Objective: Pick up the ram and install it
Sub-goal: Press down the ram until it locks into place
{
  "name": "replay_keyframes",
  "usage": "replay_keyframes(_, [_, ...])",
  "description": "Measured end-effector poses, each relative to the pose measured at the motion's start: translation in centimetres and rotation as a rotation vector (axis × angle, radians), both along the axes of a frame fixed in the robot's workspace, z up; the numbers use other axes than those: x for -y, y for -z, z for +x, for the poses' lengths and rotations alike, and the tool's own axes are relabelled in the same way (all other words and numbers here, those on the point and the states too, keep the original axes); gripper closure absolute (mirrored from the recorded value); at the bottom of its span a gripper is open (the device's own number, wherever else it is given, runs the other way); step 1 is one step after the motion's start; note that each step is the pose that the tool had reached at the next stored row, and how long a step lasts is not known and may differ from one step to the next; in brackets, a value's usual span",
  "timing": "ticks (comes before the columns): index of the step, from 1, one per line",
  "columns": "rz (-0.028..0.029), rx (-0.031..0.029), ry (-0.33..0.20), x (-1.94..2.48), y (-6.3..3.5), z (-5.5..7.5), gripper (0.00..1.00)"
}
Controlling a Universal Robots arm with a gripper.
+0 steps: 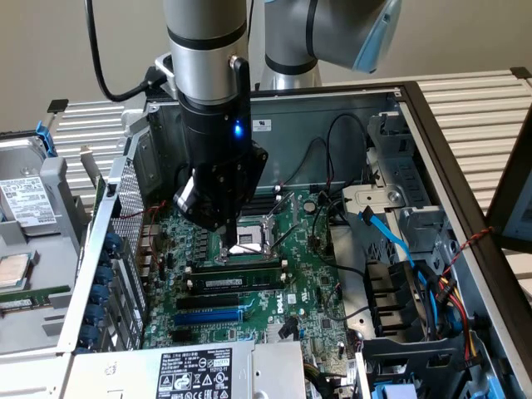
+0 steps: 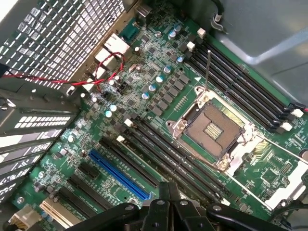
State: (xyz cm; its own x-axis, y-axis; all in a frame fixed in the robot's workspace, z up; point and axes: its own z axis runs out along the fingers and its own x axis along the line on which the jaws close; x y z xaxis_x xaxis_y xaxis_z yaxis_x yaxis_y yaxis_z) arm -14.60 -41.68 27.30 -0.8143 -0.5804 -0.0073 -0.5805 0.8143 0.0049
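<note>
Claw: the claw [image 1: 230, 241] hangs low inside the open computer case [image 1: 432, 125], its fingers drawn together into a narrow point — nothing between them that I can see.
Claw tip: it sits just above the green main board [image 1: 316, 283], at the edge of the silver processor socket [image 1: 253, 237] and just above the memory slots.
Wrist view: the dark fingers [image 2: 168, 202] meet at the frame's edge, over the row of black slots [image 2: 168, 159] that lies between the blue slot [image 2: 119, 175] and the open socket [image 2: 209, 130].
Memory stick: a long green stick with a white sticker [image 1: 235, 281] lies along the black slots just below the claw tip in the exterior view — whether it is pressed fully home I cannot tell.
Touching: claw and stick look apart, though close.
Around: blue cable [image 1: 391, 237] and black wires toward the exterior view's right; a red wire [image 2: 72, 81] beside the perforated metal wall [image 2: 62, 33].
</note>
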Motion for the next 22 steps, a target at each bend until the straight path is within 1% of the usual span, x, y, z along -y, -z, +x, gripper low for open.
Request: replay_keyframes(22, [-0.0003, -0.0028, 0.314, 0.0, 0.0, 0.0, 0.9])
